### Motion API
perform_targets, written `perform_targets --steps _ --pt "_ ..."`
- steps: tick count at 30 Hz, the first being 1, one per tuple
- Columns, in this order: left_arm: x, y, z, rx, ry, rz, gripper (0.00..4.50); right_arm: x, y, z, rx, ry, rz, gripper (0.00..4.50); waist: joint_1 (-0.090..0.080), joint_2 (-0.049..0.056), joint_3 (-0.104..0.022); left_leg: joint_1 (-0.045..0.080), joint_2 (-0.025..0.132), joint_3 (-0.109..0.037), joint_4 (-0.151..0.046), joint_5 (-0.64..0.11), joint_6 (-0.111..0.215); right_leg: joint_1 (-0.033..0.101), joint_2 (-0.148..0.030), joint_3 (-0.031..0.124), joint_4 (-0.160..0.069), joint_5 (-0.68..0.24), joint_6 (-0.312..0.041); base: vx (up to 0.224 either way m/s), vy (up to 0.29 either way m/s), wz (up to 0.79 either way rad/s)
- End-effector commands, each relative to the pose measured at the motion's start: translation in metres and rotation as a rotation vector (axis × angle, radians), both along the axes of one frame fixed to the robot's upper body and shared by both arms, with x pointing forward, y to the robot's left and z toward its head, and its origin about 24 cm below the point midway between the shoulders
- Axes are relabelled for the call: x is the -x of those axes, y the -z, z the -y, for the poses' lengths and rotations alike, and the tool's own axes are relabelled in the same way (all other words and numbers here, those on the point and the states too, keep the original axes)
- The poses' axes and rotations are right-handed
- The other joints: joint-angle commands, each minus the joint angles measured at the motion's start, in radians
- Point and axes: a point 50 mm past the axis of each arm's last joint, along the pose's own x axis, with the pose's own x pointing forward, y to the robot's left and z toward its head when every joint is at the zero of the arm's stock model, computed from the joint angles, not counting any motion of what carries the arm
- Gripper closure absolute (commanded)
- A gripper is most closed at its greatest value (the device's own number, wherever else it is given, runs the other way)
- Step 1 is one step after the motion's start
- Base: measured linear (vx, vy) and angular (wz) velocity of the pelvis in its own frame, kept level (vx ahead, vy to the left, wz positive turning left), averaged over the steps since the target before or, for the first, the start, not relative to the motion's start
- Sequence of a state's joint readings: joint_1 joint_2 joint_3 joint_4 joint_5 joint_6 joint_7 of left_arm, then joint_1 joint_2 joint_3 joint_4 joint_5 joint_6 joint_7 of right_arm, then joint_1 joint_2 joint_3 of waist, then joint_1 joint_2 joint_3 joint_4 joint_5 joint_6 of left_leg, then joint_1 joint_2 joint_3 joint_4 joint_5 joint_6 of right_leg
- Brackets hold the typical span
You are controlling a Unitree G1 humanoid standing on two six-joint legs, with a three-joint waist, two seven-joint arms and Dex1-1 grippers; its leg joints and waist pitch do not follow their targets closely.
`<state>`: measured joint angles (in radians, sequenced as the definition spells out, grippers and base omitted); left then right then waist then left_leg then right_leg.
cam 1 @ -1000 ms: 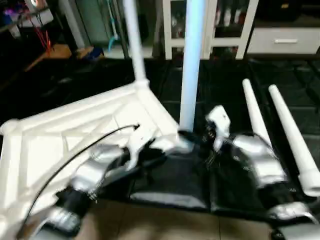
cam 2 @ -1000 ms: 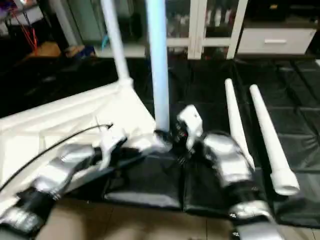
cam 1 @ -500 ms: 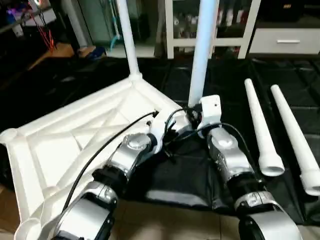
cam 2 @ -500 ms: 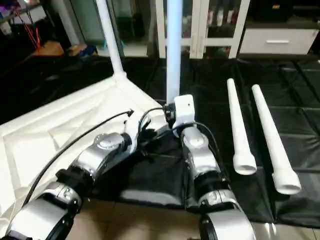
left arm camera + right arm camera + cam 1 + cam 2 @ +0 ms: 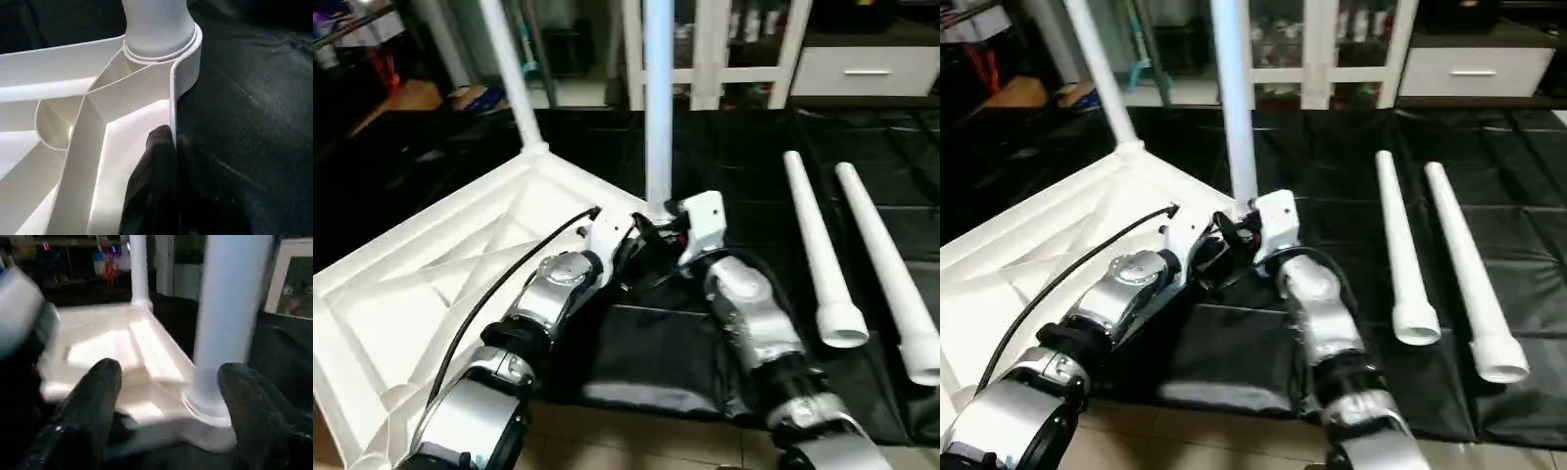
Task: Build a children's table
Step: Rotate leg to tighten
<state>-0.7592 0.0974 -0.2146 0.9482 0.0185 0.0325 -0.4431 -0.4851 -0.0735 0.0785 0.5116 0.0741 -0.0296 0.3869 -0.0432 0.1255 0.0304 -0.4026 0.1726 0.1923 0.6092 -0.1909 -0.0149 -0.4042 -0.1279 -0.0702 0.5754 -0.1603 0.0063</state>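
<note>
The big white tabletop (image 5: 431,284) is lying upside down on the black floor mat (image 5: 734,166), ribbed underside facing up, taking up the whole left side of the head view. Behind it, the white glass-door cabinet (image 5: 705,59) is standing along the back wall.

Two legs are already standing upright in corner sockets: the far leg (image 5: 509,78) is rising from the back corner, and the near leg (image 5: 658,98) is sitting in the corner socket (image 5: 188,49) closest to both arms. Off to the right, two loose legs (image 5: 818,245) are lying side by side on the mat, well apart from the tabletop, wide ends pointing toward the robot.

Both silver forearms are reaching in toward that near corner. The left gripper (image 5: 164,161) is pressing against the tabletop's edge wall just beside the socket, its fingers squeezed together; one looks to be inside the wall and one outside, though the outer finger is blending into the dark mat, so that is hard to confirm. The right gripper (image 5: 168,396) is sitting spread wide, its two black fingers (image 5: 95,391) standing apart with the tabletop corner between them and the near leg's base just beside the far finger, gripping nothing.
</note>
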Motion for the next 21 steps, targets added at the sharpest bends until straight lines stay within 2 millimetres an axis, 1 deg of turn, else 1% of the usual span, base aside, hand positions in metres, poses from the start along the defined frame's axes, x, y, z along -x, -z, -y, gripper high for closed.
perform_targets --steps 1,2,3,5,6,7,8,10,11,12,14,15,16,17,18,19,20,21 --pt "-0.005 -0.013 0.007 0.005 0.057 0.082 4.5 0.003 0.005 0.005 0.056 0.034 -0.011 0.97 0.003 -0.007 -0.069 0.021 0.036 -0.02 -0.068 -0.147 0.146 0.052 -0.018 0.012 -0.046 -0.053 -0.246 0.0 0.0 0.0" --pt "-0.006 -0.015 0.01 0.006 0.067 0.095 4.5 0.004 0.007 0.009 0.079 0.059 -0.011 0.97 0.004 -0.011 -0.069 0.023 0.036 -0.02 -0.07 -0.17 0.131 0.051 -0.018 0.013 -0.049 -0.08 -0.243 0.0 0.0 0.0" --pt "-0.008 -0.02 0.013 0.014 0.067 0.124 4.5 0.005 0.01 0.015 0.1 0.098 -0.019 0.97 0.005 -0.008 -0.067 0.025 0.035 -0.018 -0.073 -0.199 0.116 0.048 -0.015 0.013 -0.054 -0.11 -0.24 0.0 0.0 0.0" --pt "-0.01 -0.025 0.015 0.038 0.061 0.136 4.5 0.005 0.012 0.021 0.114 0.144 -0.024 0.97 0.007 -0.009 -0.066 0.025 0.036 -0.018 -0.074 -0.222 0.101 0.048 -0.017 0.015 -0.055 -0.131 -0.239 0.0 0.0 0.0" --pt "-0.013 -0.031 0.016 0.077 0.059 0.136 4.23 0.006 0.012 0.025 0.105 0.171 -0.027 0.93 0.008 -0.009 -0.065 0.025 0.035 -0.017 -0.075 -0.232 0.101 0.048 -0.019 0.016 -0.056 -0.148 -0.237 0.0 0.0 0.0" --pt "-0.014 -0.033 0.015 0.095 0.05 0.136 4.06 0.006 0.011 0.025 0.098 0.175 -0.026 0.9 0.01 -0.009 -0.066 0.025 0.036 -0.017 -0.075 -0.229 0.106 0.048 -0.02 0.016 -0.056 -0.154 -0.235 0.0 0.0 0.0" --pt "-0.015 -0.035 0.014 0.109 0.042 0.137 3.95 0.007 0.01 0.026 0.093 0.179 -0.025 0.9 0.01 -0.007 -0.065 0.023 0.036 -0.017 -0.074 -0.223 0.11 0.049 -0.02 0.016 -0.056 -0.153 -0.233 0.0 0.0 0.0" --pt "-0.019 -0.043 0.011 0.153 0.029 0.143 3.91 0.009 0.005 0.026 0.064 0.186 -0.023 0.9 0.018 -0.005 -0.066 0.024 0.037 -0.017 -0.073 -0.205 0.12 0.048 -0.02 0.016 -0.055 -0.135 -0.233 0.0 0.0 0.0" --pt "-0.02 -0.045 0.009 0.166 0.024 0.144 3.81 0.01 0.004 0.026 0.061 0.187 -0.021 0.9 0.023 -0.005 -0.068 0.025 0.038 -0.019 -0.072 -0.183 0.126 0.047 -0.019 0.016 -0.05 -0.106 -0.235 0.0 0.0 0.0" --pt "-0.021 -0.046 0.008 0.172 0.023 0.146 3.69 0.011 0.003 0.026 0.062 0.187 -0.02 0.9 0.022 -0.006 -0.067 0.021 0.037 -0.02 -0.072 -0.168 0.132 0.05 -0.019 0.014 -0.046 -0.088 -0.235 0.0 0.0 0.0" --pt "-0.022 -0.05 0.005 0.203 0.009 0.154 3.55 0.014 0.003 0.025 0.06 0.178 -0.016 0.9 0.021 -0.006 -0.067 0.022 0.038 -0.019 -0.07 -0.159 0.14 0.05 -0.02 0.015 -0.045 -0.079 -0.24 0.0 0.0 0.0" --pt "-0.023 -0.054 0.001 0.222 -0.003 0.158 3.53 0.016 0.003 0.024 0.063 0.172 -0.016 0.9 0.021 -0.007 -0.068 0.021 0.037 -0.019 -0.069 -0.151 0.144 0.051 -0.02 0.015 -0.043 -0.071 -0.242 0.0 0.0 0.0" --pt "-0.023 -0.056 -0.004 0.228 -0.008 0.161 3.39 0.018 0.004 0.023 0.069 0.167 -0.018 0.9 0.022 -0.007 -0.068 0.022 0.037 -0.018 -0.068 -0.146 0.146 0.05 -0.019 0.015 -0.043 -0.068 -0.243 0.0 0.0 0.0" --pt "-0.023 -0.059 -0.009 0.233 -0.01 0.165 3.26 0.02 0.005 0.023 0.075 0.164 -0.021 0.9 0.021 -0.008 -0.068 0.02 0.039 -0.019 -0.068 -0.135 0.153 0.053 -0.02 0.015 -0.04 -0.059 -0.245 0.0 0.0 0.0" --pt "-0.022 -0.062 -0.017 0.228 -0.012 0.176 3.26 0.022 0.006 0.022 0.081 0.158 -0.023 0.9 0.019 -0.01 -0.068 0.017 0.038 -0.018 -0.067 -0.129 0.16 0.054 -0.02 0.015 -0.04 -0.066 -0.246 0.0 0.0 0.0" --pt "-0.022 -0.062 -0.017 0.228 -0.012 0.176 3.17 0.022 0.006 0.022 0.081 0.158 -0.023 0.9 0.018 -0.008 -0.067 0.018 0.037 -0.017 -0.067 -0.134 0.162 0.05 -0.018 0.014 -0.042 -0.078 -0.243 0.0 0.0 0.0" --pt "-0.018 -0.065 -0.029 0.22 -0.009 0.191 3.13 0.025 0.006 0.021 0.091 0.146 -0.02 0.9 0.018 -0.017 -0.066 0.022 0.037 -0.015 -0.068 -0.156 0.156 0.048 -0.017 0.015 -0.048 -0.111 -0.24 0.0 0.0 0.0" --pt "-0.012 -0.067 -0.043 0.213 -0.01 0.193 2.96 0.027 0.005 0.02 0.095 0.134 -0.018 0.9 0.024 -0.014 -0.065 0.018 0.044 -0.018 -0.073 -0.144 0.155 0.055 -0.021 0.017 -0.041 -0.115 -0.244 0.0 0.0 0.0"
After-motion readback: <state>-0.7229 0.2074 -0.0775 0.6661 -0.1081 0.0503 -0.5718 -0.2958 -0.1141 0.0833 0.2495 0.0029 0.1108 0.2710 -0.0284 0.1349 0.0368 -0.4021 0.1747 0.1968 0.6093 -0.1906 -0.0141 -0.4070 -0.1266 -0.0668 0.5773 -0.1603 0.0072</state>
